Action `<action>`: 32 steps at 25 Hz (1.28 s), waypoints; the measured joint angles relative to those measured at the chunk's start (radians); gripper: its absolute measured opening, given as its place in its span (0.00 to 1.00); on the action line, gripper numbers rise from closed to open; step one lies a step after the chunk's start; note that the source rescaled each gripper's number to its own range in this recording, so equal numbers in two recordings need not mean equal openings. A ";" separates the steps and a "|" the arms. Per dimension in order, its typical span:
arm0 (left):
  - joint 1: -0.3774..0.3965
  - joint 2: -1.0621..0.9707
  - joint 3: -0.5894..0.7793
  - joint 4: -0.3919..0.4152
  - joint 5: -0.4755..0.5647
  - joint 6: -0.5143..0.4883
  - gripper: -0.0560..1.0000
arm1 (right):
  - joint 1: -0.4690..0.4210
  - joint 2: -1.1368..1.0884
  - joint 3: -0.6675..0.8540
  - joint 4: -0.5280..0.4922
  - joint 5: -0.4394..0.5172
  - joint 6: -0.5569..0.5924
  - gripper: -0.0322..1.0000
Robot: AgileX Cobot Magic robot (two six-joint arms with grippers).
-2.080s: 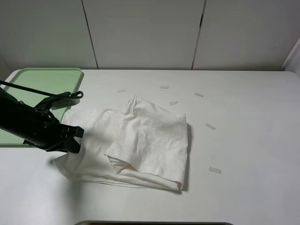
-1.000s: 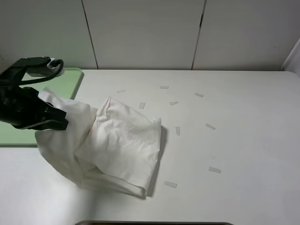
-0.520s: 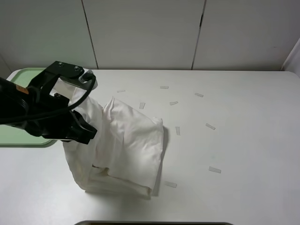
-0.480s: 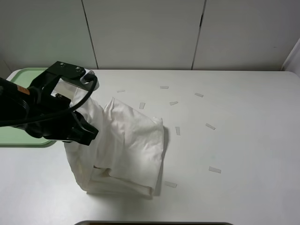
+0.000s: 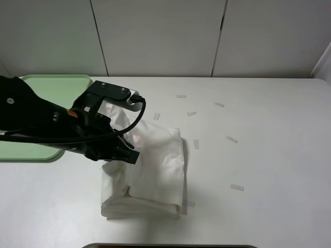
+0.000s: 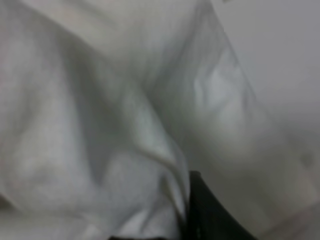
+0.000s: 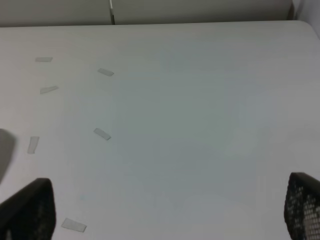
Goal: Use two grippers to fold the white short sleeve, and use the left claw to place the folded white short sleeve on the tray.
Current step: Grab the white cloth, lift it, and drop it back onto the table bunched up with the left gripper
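Observation:
The white short sleeve (image 5: 155, 165) lies bunched and partly folded on the table, left of the middle. My left gripper (image 5: 123, 154) reaches across it from the left and is shut on an edge of the fabric, which drapes under the arm. In the left wrist view white cloth (image 6: 125, 110) fills the frame, with one dark finger (image 6: 202, 215) pressed into it. The pale-green tray (image 5: 57, 83) sits at the far left, partly hidden behind the left arm. My right gripper (image 7: 165, 210) is out of the high view; its fingertips (image 7: 27, 210) stand wide apart, empty, over bare table.
Several small pale tape strips (image 5: 231, 139) lie scattered on the white table to the right of the shirt and behind it; they also show in the right wrist view (image 7: 102, 133). A white panelled wall (image 5: 165, 36) runs along the table's back edge.
My left arm has swung from the tray side to the right, carrying the shirt's edge over the rest. The shirt is now a narrower, taller bundle, shifted right.

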 joint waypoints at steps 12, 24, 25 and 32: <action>-0.112 0.243 -0.198 -0.059 -0.092 -0.004 0.11 | 0.000 0.000 0.000 0.000 0.000 0.000 1.00; -0.167 0.374 -0.279 -0.079 -0.193 -0.017 0.20 | 0.000 0.000 0.000 0.000 0.000 0.000 1.00; -0.177 0.374 -0.282 -0.079 -0.218 -0.017 0.25 | 0.000 0.000 0.000 0.000 0.000 0.000 1.00; -0.227 0.374 -0.286 -0.075 -0.356 -0.017 0.61 | 0.000 0.000 0.000 0.000 0.000 0.000 1.00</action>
